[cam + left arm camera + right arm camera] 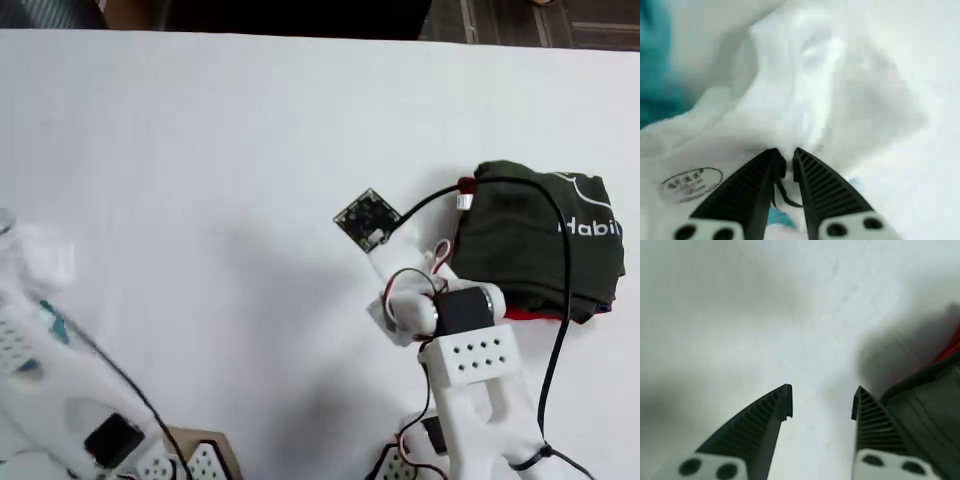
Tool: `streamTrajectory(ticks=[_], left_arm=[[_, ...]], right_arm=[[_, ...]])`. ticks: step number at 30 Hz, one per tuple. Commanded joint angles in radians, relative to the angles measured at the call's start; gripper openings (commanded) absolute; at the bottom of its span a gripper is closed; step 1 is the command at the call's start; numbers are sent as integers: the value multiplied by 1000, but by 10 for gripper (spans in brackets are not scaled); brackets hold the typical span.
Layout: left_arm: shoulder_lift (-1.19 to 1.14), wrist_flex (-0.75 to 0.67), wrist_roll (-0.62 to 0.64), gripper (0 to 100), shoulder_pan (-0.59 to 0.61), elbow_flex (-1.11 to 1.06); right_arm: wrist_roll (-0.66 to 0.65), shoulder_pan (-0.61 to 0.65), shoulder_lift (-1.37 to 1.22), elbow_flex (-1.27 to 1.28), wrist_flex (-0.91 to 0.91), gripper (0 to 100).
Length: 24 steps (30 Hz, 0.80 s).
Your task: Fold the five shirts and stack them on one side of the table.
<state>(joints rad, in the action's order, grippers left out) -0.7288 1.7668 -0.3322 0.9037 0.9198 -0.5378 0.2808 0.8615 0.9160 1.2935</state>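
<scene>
Currently the left gripper (788,157) has its black ribbed fingers nearly together, pinching a bunched fold of the white shirt with teal print (830,75). That cloth lies crumpled at the left edge of the white tabletop (200,150), and a round printed label on it shows beside one finger in the left wrist view. The right gripper (822,400) stands wide, holding nothing, with bare tabletop between its tips. One of its fingers is just beside the folded dark green shirt with white lettering (520,240). This shirt lies on top of a folded red shirt (525,315), of which a thin edge shows along the near side of the stack. The stack lies at the right side of the tabletop, close to the right edge of the high view. A black cable (565,260) from the right arm runs over the dark green shirt. Between the two arms, and out to the far edge, stretches a broad run of bare white surface
</scene>
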Motion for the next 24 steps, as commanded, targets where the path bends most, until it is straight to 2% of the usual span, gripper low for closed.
streamTrajectory(ticks=[1, 7, 12, 16, 20, 24], left_arm=[[238, 20, 89, 24, -302, -31], [381, 18, 158, 24, -756, -156], [382, 15, 209, 24, -993, -257], [382, 11, 207, 25, -1108, -314], [382, 11, 206, 37, -1189, -352], [399, 15, 203, 181, -1209, -328]], right_arm=[[-8, -10, 21, -20, -39, 201], [-8, -10, 21, 2, -105, 201], [-8, -104, 21, -3, -134, 201], [0, -243, 19, 3, -194, 201], [-8, -268, 19, 2, -200, 201], [-8, -252, 19, -3, -209, 201]])
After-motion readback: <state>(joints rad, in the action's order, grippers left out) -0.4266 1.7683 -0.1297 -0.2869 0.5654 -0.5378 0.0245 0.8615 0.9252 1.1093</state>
